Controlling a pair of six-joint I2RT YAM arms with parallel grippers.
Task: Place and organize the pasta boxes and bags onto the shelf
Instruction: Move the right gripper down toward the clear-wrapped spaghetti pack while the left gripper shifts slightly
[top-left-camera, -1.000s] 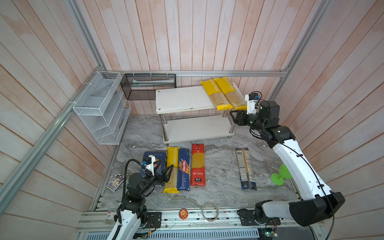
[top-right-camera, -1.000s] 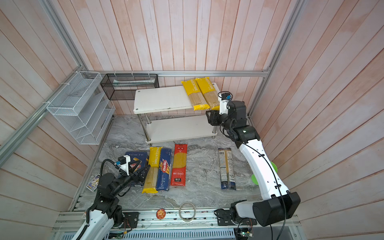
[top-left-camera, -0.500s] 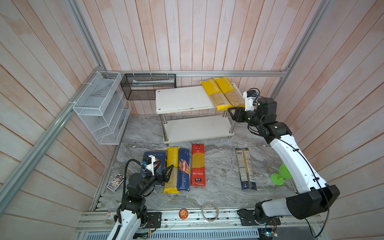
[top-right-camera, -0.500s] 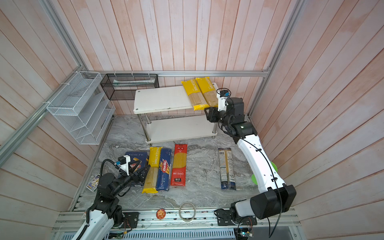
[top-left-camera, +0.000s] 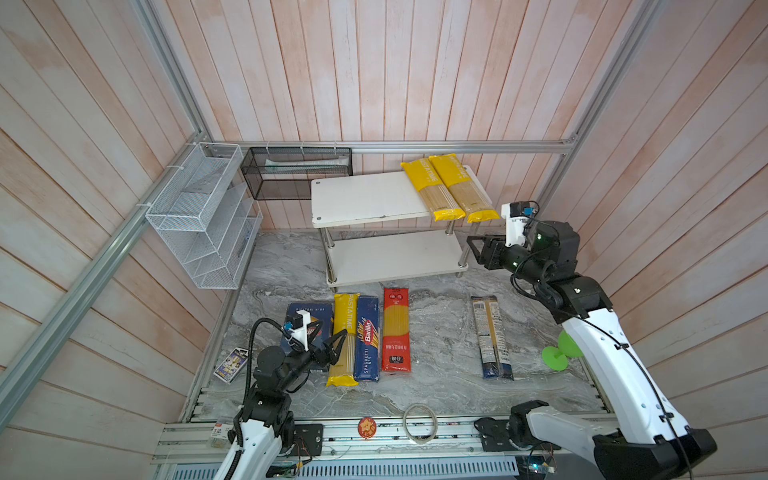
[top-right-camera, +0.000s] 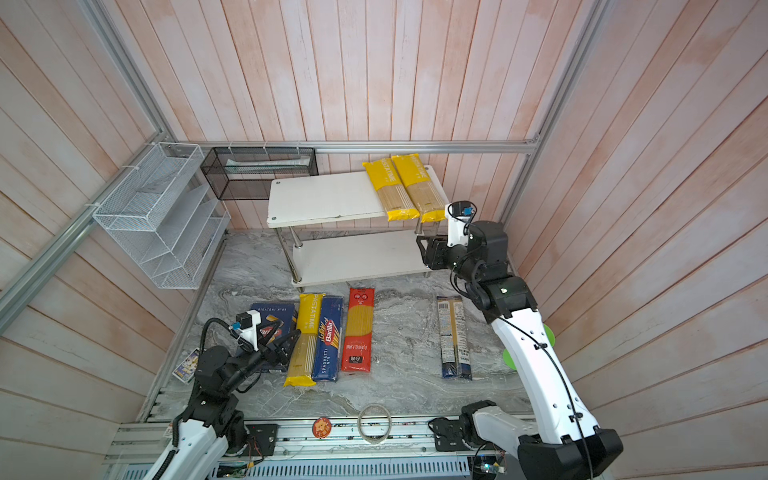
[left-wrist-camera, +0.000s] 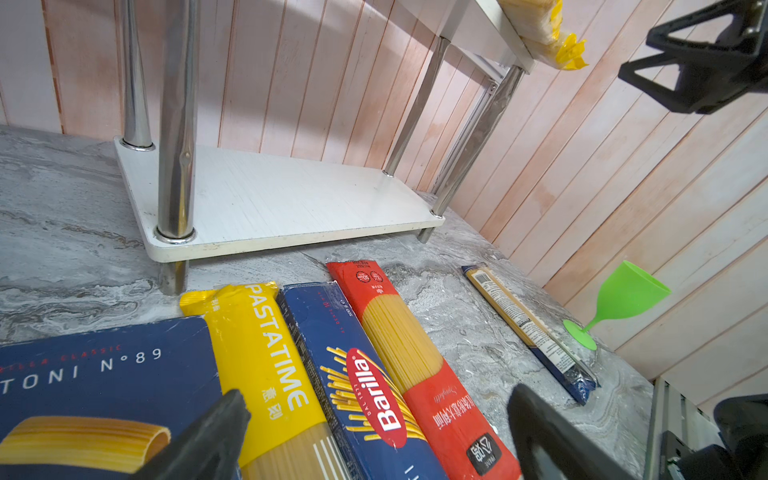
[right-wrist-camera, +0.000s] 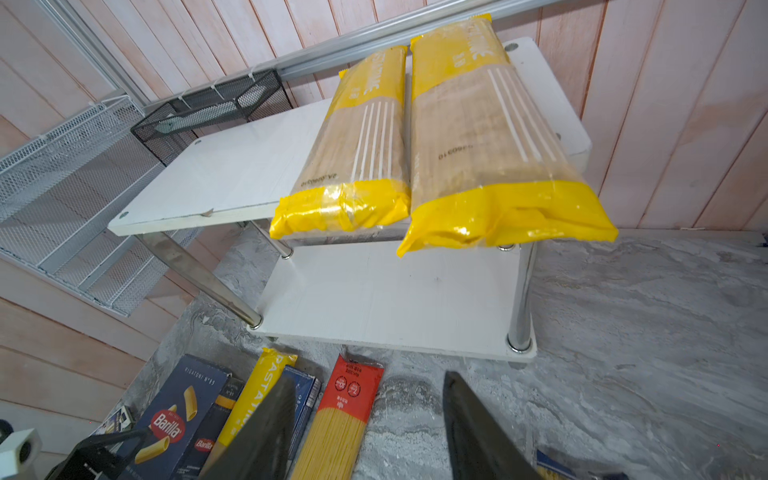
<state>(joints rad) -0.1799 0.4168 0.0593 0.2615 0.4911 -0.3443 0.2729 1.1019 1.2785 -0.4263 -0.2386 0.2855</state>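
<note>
The shelf carries two yellow bags at the right end of its top board, their ends overhanging the front edge. On the floor in front lie the rigatoni box, a yellow bag, the spaghetti box, a red bag and, apart to the right, a clear bag. My left gripper hovers open and empty low over the near end of that row. My right gripper hangs open and empty just right of the shelf's right end.
A white wire rack and a black mesh basket hang on the walls left of the shelf. A green goblet stands by the right wall under my right arm. A small card packet lies at the left edge, a tape ring on the front rail.
My right arm has shifted slightly, bringing its gripper a little toward the front beside the shelf's right end. The left arm and all the pasta have stayed put.
</note>
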